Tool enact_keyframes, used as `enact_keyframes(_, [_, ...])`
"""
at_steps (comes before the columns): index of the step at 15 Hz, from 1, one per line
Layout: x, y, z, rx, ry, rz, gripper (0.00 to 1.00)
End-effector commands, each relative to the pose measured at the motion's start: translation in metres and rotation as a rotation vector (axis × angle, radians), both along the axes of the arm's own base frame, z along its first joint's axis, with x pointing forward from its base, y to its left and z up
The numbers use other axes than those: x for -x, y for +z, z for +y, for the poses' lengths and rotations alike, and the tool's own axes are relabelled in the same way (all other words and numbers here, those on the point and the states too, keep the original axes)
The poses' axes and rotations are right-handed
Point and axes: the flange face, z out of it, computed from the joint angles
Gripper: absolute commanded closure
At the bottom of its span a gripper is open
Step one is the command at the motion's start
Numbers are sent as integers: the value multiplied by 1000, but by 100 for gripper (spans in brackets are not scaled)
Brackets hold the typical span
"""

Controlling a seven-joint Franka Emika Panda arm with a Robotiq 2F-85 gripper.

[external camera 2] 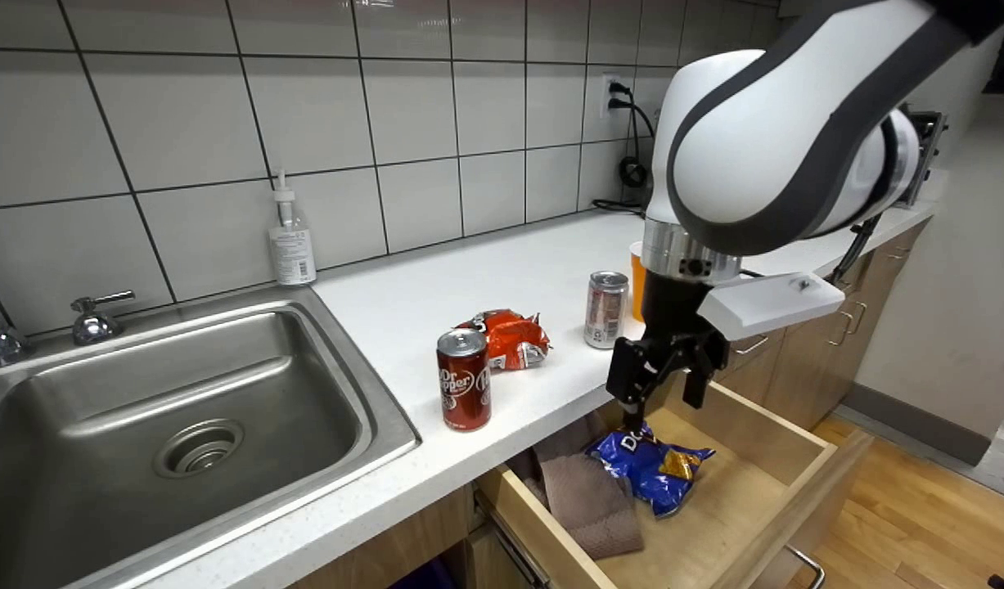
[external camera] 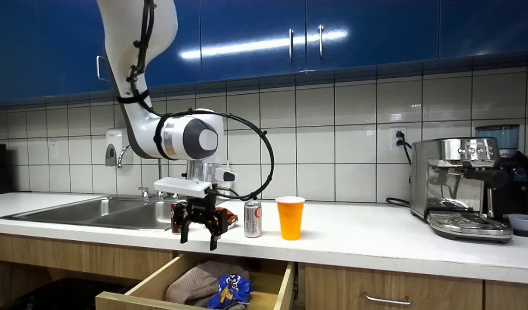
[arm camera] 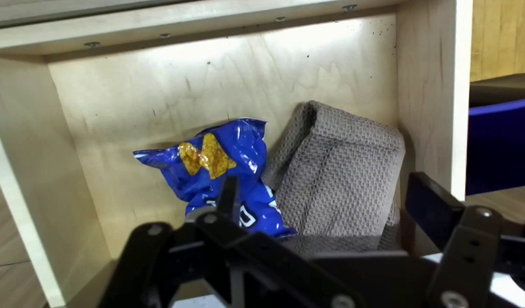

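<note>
Gripper (arm camera: pixel 324 194) wide, empty, above drawer (arm camera: pixel 429 85). Step judged as positioning; a grasp would call for centring over bag (arm camera: pixel 241 167) (wrist view, left) or cloth (arm camera: pixel 339 179) (right).

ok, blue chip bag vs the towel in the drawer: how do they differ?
Surface: the blue chip bag is glossy and printed with chips; the towel is matte, grey-brown and waffle-textured.
Size: the towel looks larger than the bag.
Pose: the towel is folded over in layers; the bag lies crumpled, its printed face up.
Shared: both lie side by side in the open drawer, below the open hand.
</note>
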Motion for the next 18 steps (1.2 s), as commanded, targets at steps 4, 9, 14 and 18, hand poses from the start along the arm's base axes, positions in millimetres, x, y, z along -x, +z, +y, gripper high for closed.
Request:
enact_keyframes(4, [-33, 30, -16, -7, -48, 32, 0])
enact_keyframes(9, [-53, 47, -35, 0, -104, 39, 0])
enact_keyframes(14, [-53, 50, -41, -6, -76, 22, 0])
enact_keyframes(18, [-56, 52, -42, -8, -36, 21, 0])
